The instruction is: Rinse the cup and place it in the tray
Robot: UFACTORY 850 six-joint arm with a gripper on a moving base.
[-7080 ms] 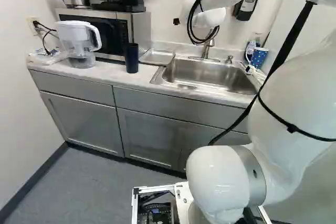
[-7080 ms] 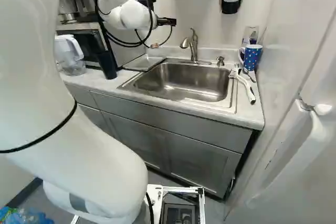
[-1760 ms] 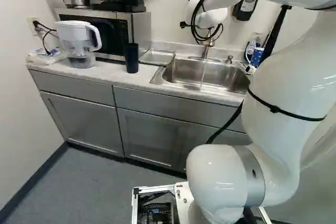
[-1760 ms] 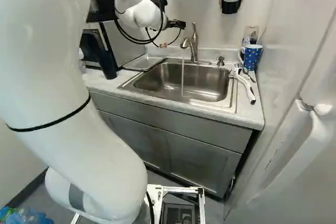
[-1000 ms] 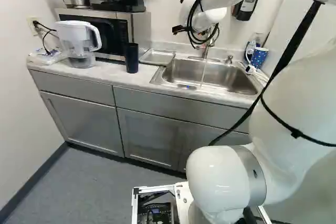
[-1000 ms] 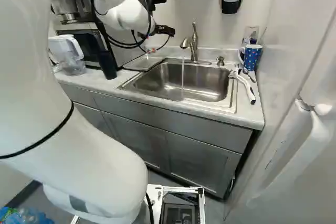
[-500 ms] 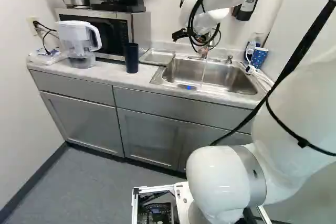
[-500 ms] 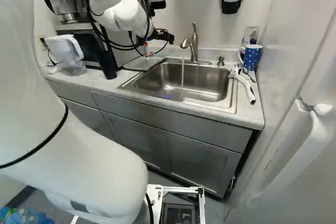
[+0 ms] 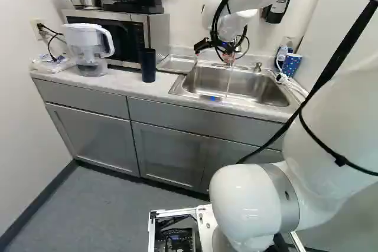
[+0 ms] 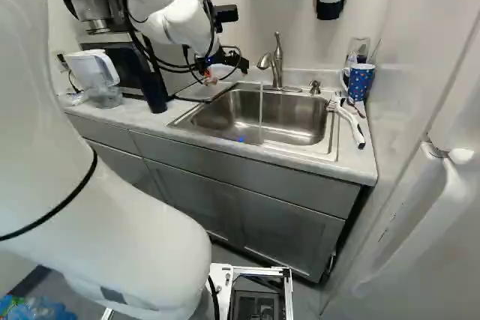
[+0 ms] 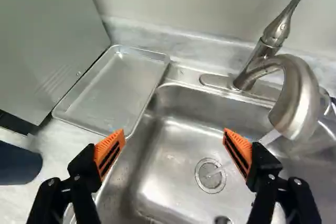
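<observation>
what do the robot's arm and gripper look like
The arm is glossy white with thick rounded segments, a silver-grey ring at a low joint and a black strap running along it. Black cables loop around its far end. The gripper is black, with small silver screws, two fingers and bright orange, ridged pads.

Cup (image 9: pixel 148 66), 1: dark blue, tall, narrowing slightly towards its foot; upright on the desk (image 9: pixel 130 85), just beside the tray, at the tray's left in the left base view.

Tray (image 11: pixel 113 87), 1: silvery metal, shallow, rectangular, 4 rounded corners, raised rim; right way up between cup and sink (image 11: pixel 178 140), 1 long side over the sink's edge.
</observation>
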